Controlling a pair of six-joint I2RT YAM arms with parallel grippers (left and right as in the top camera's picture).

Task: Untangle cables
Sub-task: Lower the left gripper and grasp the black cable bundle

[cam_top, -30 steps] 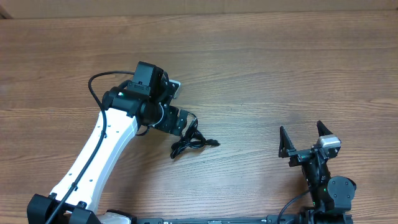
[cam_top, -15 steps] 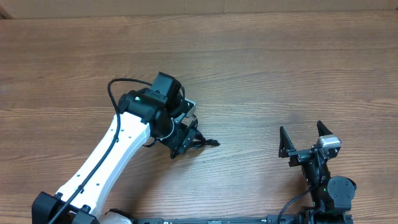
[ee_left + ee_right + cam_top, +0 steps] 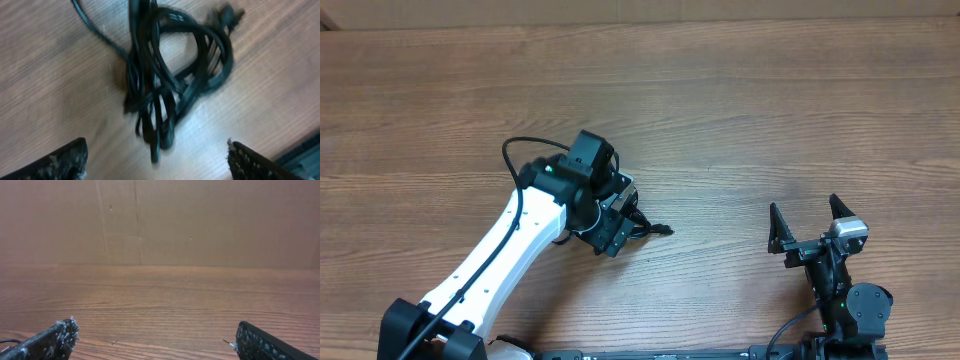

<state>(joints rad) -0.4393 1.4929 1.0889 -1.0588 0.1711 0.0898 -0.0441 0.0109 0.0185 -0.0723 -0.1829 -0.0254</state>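
Left jaws: spread wide, hovering over the cables (image 3: 175,75), pinching nothing.
Right jaws: spread and empty, well apart to the right.
Grasp advice: probably best to close on one outer loop rather than the whole knot, then pull gently.
Cables: thin black cords in a tight knotted bundle on the wood surface (image 3: 770,120), with one plug end (image 3: 227,14) poking out.

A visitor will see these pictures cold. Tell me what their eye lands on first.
The knotted black cables near the table's middle draw the eye first, with the left gripper open right over them. Off to the right, the right gripper stands wide open, holding nothing.
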